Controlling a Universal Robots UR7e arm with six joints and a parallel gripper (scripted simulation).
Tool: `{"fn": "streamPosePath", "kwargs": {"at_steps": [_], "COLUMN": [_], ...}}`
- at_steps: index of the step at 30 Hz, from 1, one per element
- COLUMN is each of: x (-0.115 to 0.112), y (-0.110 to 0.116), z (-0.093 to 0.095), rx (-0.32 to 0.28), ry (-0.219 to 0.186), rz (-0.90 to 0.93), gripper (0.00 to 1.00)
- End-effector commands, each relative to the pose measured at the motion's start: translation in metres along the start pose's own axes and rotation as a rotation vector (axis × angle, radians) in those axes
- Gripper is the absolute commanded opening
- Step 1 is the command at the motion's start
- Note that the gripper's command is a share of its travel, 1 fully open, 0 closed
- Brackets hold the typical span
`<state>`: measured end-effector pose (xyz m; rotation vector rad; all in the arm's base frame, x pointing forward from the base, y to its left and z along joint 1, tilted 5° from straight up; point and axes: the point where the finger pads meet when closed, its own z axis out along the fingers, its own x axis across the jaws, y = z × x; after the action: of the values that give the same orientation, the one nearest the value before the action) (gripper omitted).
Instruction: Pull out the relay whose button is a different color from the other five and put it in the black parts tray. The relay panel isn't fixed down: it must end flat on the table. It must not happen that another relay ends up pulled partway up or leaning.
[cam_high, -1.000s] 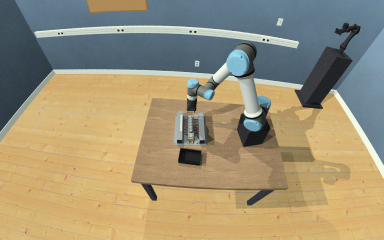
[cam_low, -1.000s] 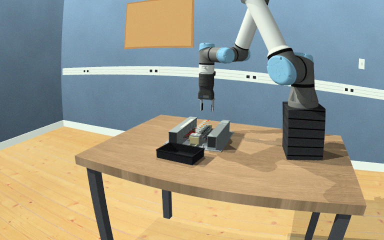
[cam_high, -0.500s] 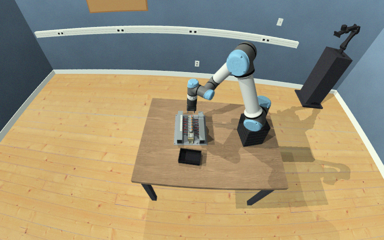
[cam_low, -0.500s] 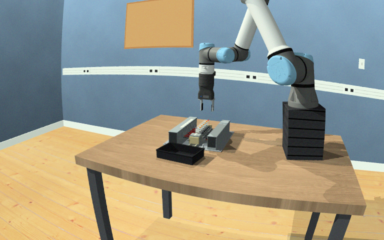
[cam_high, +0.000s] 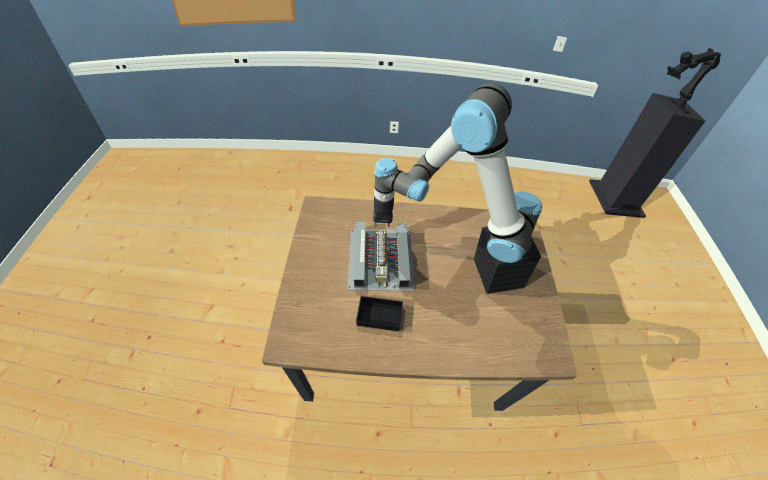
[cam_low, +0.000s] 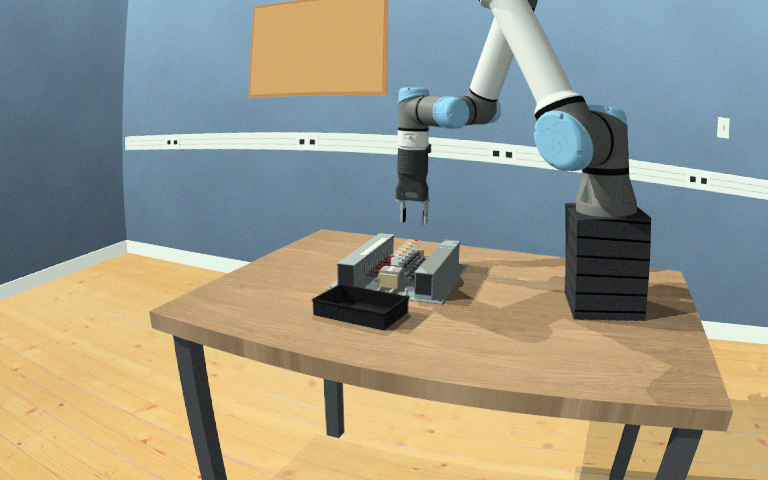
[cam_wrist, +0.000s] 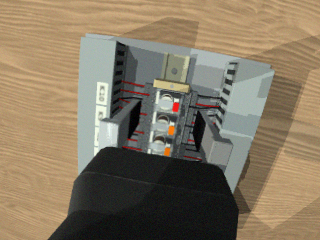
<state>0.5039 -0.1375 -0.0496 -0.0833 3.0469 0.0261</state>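
Since the tool (cam_low: 413, 217) hangs wide open and empty | red-button relay (cam_wrist: 171, 103) sits mid-frame in wrist view, just above its fingers | row runs up-down
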Motion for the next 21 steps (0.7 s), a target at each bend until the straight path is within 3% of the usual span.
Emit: {"fn": "streamPosePath", "kwargs": {"at_steps": [1, 12, 21], "x": [0.0, -0.001, -0.001], "y": [0.0, 0.0, 0.0], "z": [0.007, 0.036, 0.039], "rx": [0.001, 0.001, 0.001], "ry": [-0.001, -0.001, -0.001], "rz": [0.0, 0.0, 0.0], "gripper": [0.98, 0.98, 0.98]}}
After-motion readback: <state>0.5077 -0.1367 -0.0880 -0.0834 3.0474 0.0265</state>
